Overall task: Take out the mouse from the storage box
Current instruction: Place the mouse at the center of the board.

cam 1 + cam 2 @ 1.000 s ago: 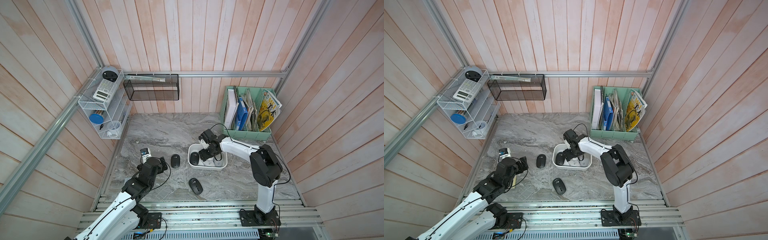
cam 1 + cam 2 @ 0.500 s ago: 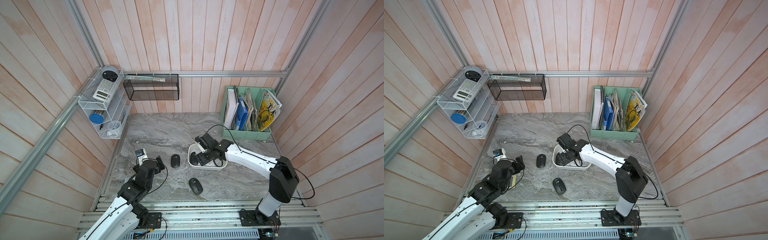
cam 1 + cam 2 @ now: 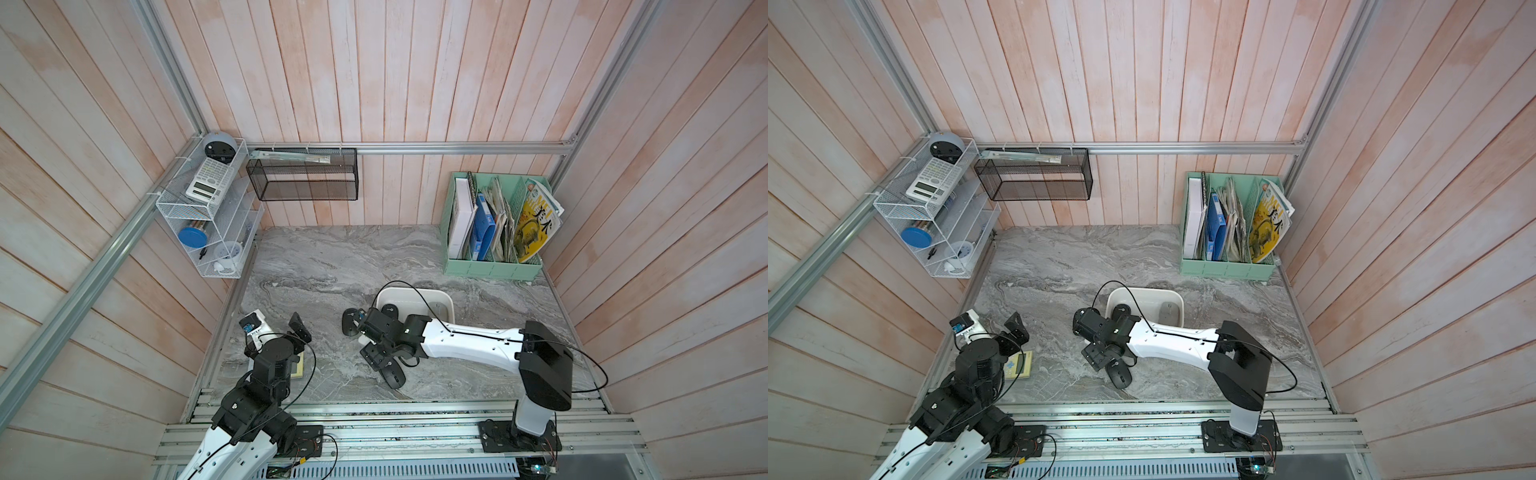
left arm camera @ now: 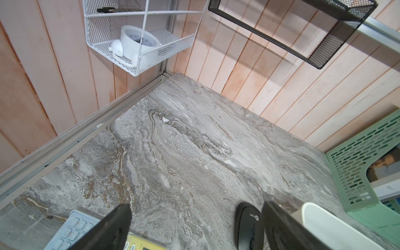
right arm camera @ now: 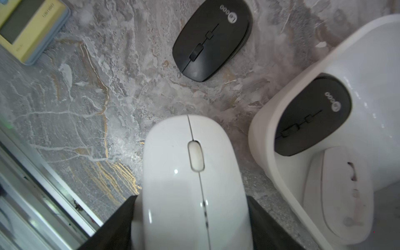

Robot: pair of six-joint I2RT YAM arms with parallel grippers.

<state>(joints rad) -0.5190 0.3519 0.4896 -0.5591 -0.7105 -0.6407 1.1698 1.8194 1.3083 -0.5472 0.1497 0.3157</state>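
The left gripper [image 4: 195,207] has its 2 fingers wide apart, with nothing between them. A yellow calculator [image 3: 1019,365] lies on the table [image 3: 332,257] under that arm. Next, a black mouse [image 5: 212,41] lies on the table just beside the storage box [image 3: 415,291]. The right gripper [image 5: 191,201] is squeezed on a white mouse [image 5: 190,173], 1 finger on each side. That mouse is out of the box, over the table near the box's wall. In the box lie 1 dark mouse [image 5: 313,114] and 1 pale mouse [image 5: 339,190]. A front mouse [image 3: 392,376] sits under the right arm. A green file holder [image 3: 490,270] stands far right.
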